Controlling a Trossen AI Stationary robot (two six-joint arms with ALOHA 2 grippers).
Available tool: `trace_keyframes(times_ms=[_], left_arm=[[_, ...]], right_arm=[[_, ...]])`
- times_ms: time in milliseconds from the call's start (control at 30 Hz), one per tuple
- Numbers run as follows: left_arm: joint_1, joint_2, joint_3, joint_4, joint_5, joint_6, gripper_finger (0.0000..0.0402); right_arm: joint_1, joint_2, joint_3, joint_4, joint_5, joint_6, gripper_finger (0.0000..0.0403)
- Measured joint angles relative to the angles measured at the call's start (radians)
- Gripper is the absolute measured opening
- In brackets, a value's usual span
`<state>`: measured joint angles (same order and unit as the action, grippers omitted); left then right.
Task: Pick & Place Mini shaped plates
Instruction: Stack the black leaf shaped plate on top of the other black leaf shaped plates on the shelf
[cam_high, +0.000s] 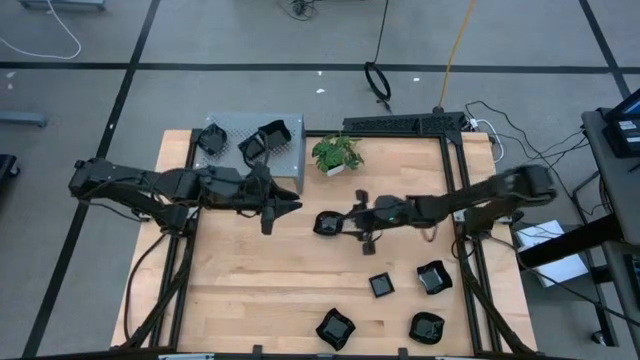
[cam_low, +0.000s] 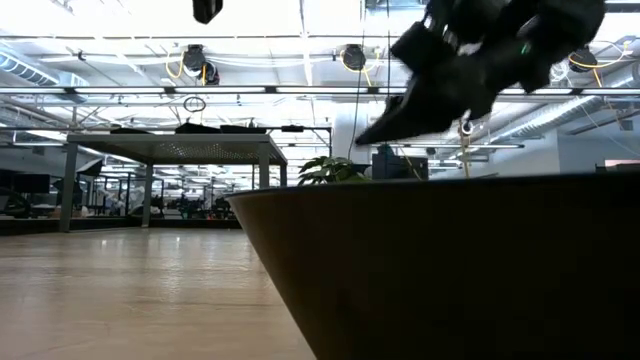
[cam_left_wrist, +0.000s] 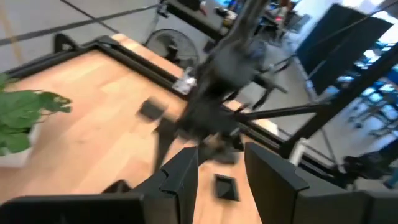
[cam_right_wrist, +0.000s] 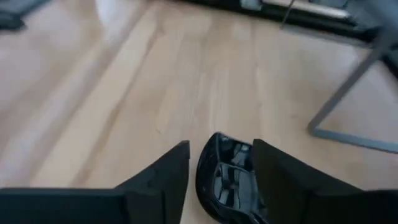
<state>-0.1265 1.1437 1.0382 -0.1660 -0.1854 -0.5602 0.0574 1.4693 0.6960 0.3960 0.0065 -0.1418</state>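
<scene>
Progress: early going, I'd say; 3 plates sit in the grey bin (cam_high: 290, 160) at the table's far left, 5 are out on the wood
In the bin: 3 plates
On the table: 1 between the right fingers (cam_high: 327, 224), plus 4 near the front right, at (cam_high: 381, 285), (cam_high: 432, 277), (cam_high: 335, 327), (cam_high: 427, 327)
Right gripper (cam_right_wrist: 219, 163): at mid-table, jaws spread either side of a glossy black plate (cam_right_wrist: 225, 173); not yet clamped, as far as I can judge
Left gripper (cam_left_wrist: 221, 167): beside the bin, jaws apart, nothing between them
Bystander: 1 potted plant (cam_high: 337, 153)
</scene>
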Motion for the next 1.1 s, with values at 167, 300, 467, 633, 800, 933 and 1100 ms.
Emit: trace_keyframes(times_ms=[167,300,467,633,800,933,1100], left_arm=[[-0.003,0.057,-0.001,0.008,-0.044,0.036,0.0134],[-0.005,0.120,-0.001,0.019,-0.042,0.074,0.0134],[-0.009,0.199,0.000,0.077,-0.043,0.134,0.0134],[-0.024,0.289,-0.001,0.136,-0.042,0.195,0.0134],[-0.036,0.368,0.000,0.192,-0.014,0.172,0.0134],[-0.039,0.414,0.000,0.214,-0.001,0.162,0.0134],[-0.054,0.459,0.000,0.223,0.014,0.196,0.0135]], right_arm=[[0.000,-0.285,0.000,-0.175,0.025,0.021,0.0182],[0.000,-0.513,0.000,-0.270,0.087,0.016,0.0178],[0.000,-0.747,0.000,-0.410,0.161,0.018,0.0170],[-0.001,-0.898,0.000,-0.575,0.179,0.025,0.0171],[-0.001,-0.972,0.000,-0.708,0.177,0.073,0.0169],[-0.001,-1.001,0.000,-0.769,0.176,0.109,0.0165],[-0.001,-1.012,-0.006,-0.827,0.176,0.170,0.0165]])
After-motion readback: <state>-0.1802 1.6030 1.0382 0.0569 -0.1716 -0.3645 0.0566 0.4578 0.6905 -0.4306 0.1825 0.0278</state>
